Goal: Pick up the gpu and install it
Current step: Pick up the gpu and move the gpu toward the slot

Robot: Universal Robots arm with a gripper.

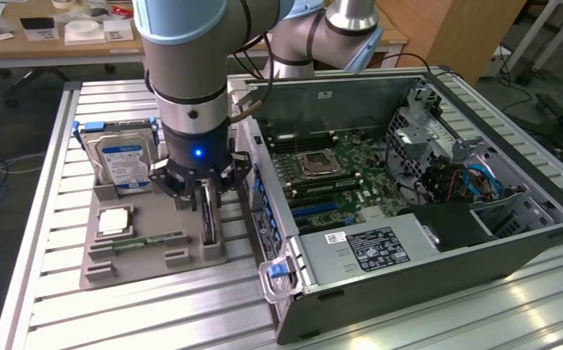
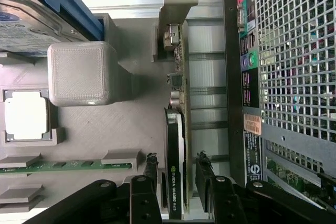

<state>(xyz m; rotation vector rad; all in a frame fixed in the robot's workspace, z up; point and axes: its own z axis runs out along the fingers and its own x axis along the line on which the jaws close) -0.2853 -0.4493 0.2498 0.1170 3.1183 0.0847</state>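
on the tray (image 1: 153, 257) at the case's (image 1: 408, 292) nine o'clock (exterior view), the gpu (image 2: 176, 140) stands on edge; our gripper (image 2: 177, 165) straddles it, jaws narrowly apart. we judge grasping in hand, needing a centred squeeze.

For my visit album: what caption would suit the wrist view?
Open gripper straddling the gpu, which stands on edge in a grey holder beside the computer case.

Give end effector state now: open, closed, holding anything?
End effector: open, jaws either side of the gpu standing on edge in the tray, gaps visible on both sides, not gripping it.
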